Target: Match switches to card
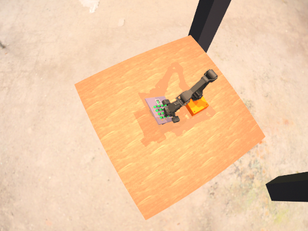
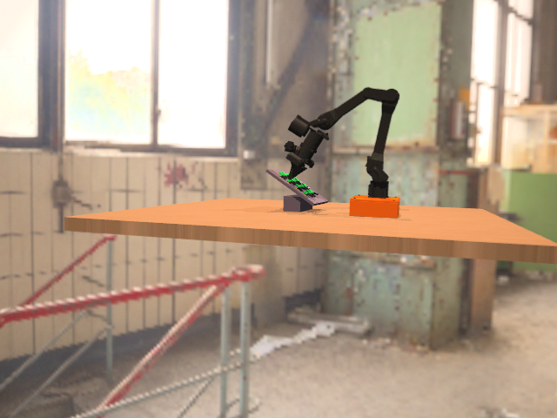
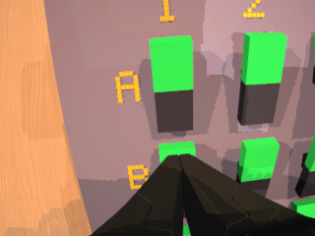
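The lilac switch panel [image 1: 151, 103] [image 2: 275, 173] [image 3: 98, 39] sits tilted on a block on the table. In the wrist view, switches A1 [image 3: 172, 82] and A2 [image 3: 263, 75] each show a green far half and a dark grey near half. Switch B2 [image 3: 258, 159] is below A2. My gripper [image 3: 179, 165] [image 1: 165, 112] [image 2: 293, 173] is shut and empty. Its tip lies at the green far half of switch B1 [image 3: 176, 148] and hides the rest of it. I cannot tell whether it touches. The small card [image 1: 157, 100] lies at the panel's far edge, too small to read.
The arm's orange base [image 1: 197, 106] [image 2: 374, 205] stands beside the panel. The wooden table [image 1: 173, 161] [image 2: 270, 225] [image 3: 27, 92] carries nothing else. Two dark posts [image 1: 209, 19] stand at the table's far corner and at the right.
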You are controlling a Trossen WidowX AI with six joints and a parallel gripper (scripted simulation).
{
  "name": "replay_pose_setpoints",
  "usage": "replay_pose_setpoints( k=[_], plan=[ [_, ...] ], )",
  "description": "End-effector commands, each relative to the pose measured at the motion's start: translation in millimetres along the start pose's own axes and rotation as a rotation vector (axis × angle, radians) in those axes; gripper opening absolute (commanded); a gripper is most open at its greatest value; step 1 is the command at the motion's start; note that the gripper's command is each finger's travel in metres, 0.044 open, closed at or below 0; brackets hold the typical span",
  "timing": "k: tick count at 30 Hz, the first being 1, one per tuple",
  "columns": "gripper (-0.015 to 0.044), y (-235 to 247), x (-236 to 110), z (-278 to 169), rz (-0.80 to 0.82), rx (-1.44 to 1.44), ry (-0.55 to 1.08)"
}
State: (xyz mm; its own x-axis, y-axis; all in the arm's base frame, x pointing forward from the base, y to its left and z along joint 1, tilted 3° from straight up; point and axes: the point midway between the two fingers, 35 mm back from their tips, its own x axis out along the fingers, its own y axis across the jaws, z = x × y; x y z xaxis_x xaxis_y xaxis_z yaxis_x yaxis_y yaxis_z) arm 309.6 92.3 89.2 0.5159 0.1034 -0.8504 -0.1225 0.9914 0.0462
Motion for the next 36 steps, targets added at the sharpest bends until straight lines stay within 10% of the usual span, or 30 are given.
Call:
replay_pose_setpoints(
  k=[1, 13, 36],
  plan=[
    [0.0, 0.3, 0.9, -0.5, 0.003, -0.002, 0.001],
    [0.0, 0.2, -63.3, -3.1, 0.003, -0.002, -0.022],
    [0.0, -98.0, -36.3, -0.8, -0.006, -0.007, -0.003]
  ],
)
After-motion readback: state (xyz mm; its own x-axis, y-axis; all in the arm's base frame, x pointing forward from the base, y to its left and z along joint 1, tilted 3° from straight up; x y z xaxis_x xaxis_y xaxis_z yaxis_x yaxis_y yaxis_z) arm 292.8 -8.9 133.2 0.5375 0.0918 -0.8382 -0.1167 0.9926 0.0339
